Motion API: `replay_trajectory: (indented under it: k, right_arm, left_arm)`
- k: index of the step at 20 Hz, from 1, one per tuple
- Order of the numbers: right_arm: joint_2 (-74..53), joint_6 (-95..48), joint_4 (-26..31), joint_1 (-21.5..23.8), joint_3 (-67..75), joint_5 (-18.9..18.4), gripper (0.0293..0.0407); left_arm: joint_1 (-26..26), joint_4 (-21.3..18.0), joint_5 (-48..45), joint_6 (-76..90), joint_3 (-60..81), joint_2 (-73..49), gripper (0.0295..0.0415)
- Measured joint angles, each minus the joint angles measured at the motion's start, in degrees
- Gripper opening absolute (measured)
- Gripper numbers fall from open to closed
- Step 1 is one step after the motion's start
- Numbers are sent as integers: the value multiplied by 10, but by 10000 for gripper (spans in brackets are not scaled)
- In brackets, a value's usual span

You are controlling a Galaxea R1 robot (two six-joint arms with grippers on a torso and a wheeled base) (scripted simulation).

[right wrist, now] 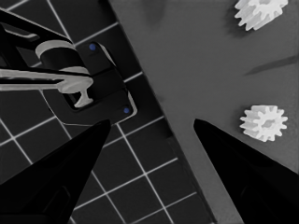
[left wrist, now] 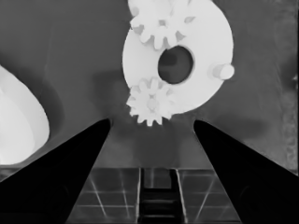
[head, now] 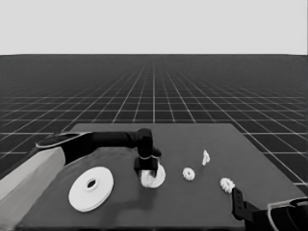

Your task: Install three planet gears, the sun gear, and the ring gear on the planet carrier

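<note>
While the right gripper (head: 237,198) waits parted and empty at the table's (head: 192,202) near right corner, the left gripper (head: 147,169) hangs over the smaller round part (left wrist: 205,51), fingers spread wide, holding nothing. That flat, holed disc carries two toothed gears (left wrist: 150,101) and one bare smooth peg (left wrist: 223,71). To its left lies the rimmed larger round part (head: 91,188); to its right two loose gears (head: 188,173) and a thin white piece (head: 205,157).

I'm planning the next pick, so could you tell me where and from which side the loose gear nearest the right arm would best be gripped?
I'd come straight down from above and close the fingers across the toothed rim of the gear. It lies flat on the table, hole up, apart from the other loose gear, so its sides are open. The right gripper waits open at the table's near right corner; the left gripper is over the smaller round part.
</note>
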Motion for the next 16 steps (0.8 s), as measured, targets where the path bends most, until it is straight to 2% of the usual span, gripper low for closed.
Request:
replay_trajectory:
  k: [3,8,9,10,11,13,16]
  right_arm:
    - [0,0,0,0,0,0,385]
    - [0,0,0,0,0,0,385]
    - [0,0,0,0,0,0,385]
    - [0,0,0,0,0,0,385]
    - [0,0,0,0,0,0,385]
    - [0,0,0,0,0,0,385]
    - [0,0,0,0,0,0,385]
  left_arm:
    - [-30,-29,2,-8,10,-1,385]
    - [-36,-36,2,-9,11,-2,385]
    - [-97,-7,-202,268,221,-154,408]
    - [-157,10,-327,554,364,-366,410]
    - [-192,20,-400,763,448,-495,402]
    - [-222,29,-469,959,528,-611,389]
    - [-235,33,-498,1042,562,-657,385]
